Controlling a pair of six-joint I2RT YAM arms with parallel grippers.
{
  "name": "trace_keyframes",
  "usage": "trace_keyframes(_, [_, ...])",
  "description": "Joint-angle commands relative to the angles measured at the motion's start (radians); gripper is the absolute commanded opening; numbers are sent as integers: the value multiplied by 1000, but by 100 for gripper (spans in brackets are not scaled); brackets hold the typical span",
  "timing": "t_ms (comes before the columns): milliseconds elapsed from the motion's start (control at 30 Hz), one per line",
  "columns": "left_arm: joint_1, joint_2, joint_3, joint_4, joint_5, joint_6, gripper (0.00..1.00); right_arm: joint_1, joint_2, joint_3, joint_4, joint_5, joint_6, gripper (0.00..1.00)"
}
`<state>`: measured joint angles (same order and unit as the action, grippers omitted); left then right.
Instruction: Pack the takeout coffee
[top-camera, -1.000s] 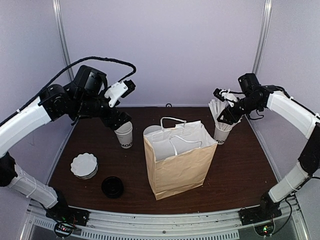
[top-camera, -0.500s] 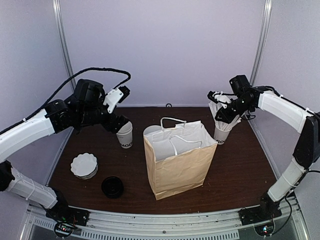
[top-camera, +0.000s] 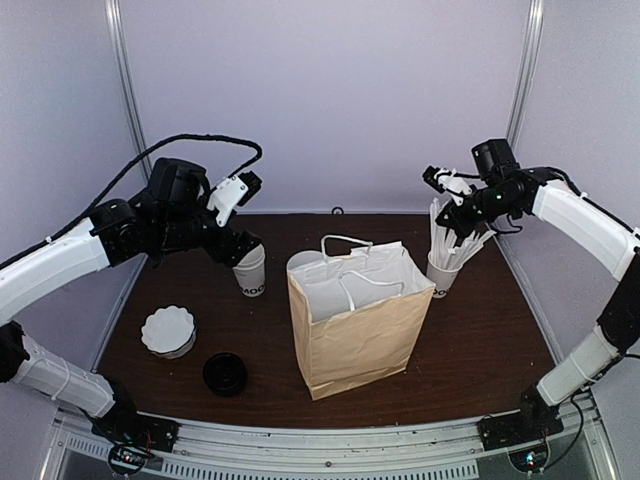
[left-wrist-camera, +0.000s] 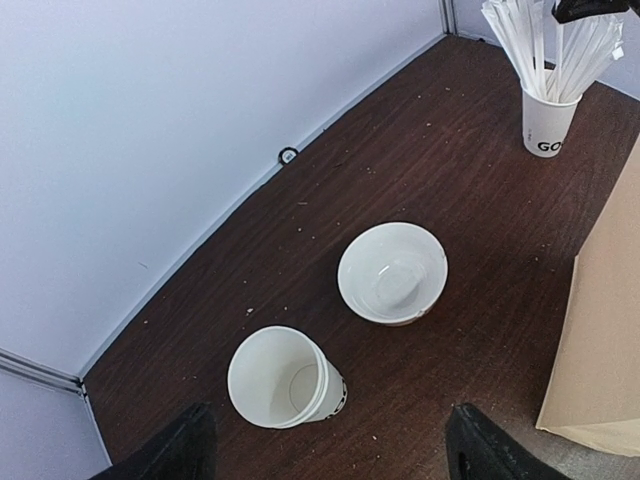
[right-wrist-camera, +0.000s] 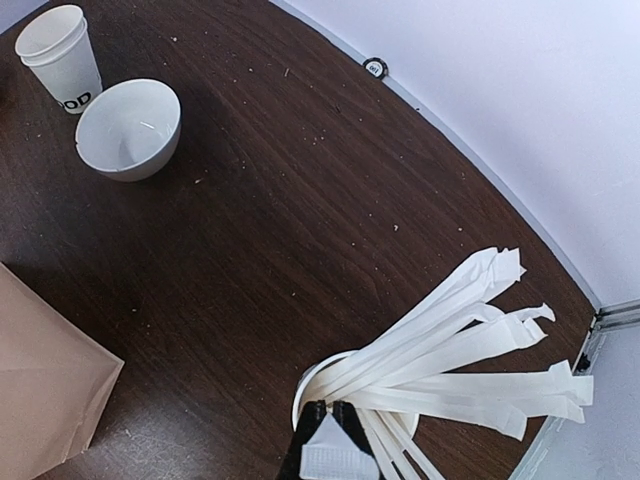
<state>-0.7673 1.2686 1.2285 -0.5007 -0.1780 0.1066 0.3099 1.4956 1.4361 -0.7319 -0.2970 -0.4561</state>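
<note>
Brown paper bag (top-camera: 355, 340) stands open at the middle of the dark wooden table (top-camera: 480, 350), its white handles up. Take the top view as a clock face centred on that bag.

At 10 o'clock stands a lidless white cup (top-camera: 250, 275) with black lettering. The left gripper (left-wrist-camera: 335, 455) hangs over it with its jaws spread wide and nothing between them. In the left wrist view the cup sits upright ahead of the two fingertips, apart from both.

At 11 o'clock, just behind the bag, is a white bowl (left-wrist-camera: 392, 272), mouth up.

At 2 o'clock a second printed white cup (top-camera: 441, 275) holds a fan of white paper-wrapped sticks (right-wrist-camera: 450, 340). The right gripper (right-wrist-camera: 327, 412) is down among their upper parts, close by the cup's rim, with its jaws closed together. Whether a stick is pinched between them I cannot tell.

At 9 o'clock, well apart from the bag, lies a white scalloped stack (top-camera: 168, 332). At 8 o'clock, nearer the front edge, lies a black round piece (top-camera: 225, 374), lid-like and on its own.

Where the takeout coffee with its black lid stands I cannot tell from these views, and the bag's inside shows only white lining.
</note>
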Motion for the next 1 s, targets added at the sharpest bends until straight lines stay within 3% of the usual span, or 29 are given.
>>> trace_keyframes(0, [5,-13,0,36,14,6,83,6,-69,65,-42,17,18,0])
trace_keyframes(400, [5,-10,-3,33,-5,19,83,20,-199,234,-154,-41,9,0])
trace_keyframes(700, [18,-8,-6,37,-18,23,83,25,-255,324,-214,-220,26,0])
trace_keyframes(967, [38,-6,-8,42,-16,25,83,24,-241,445,-306,-486,39,0])
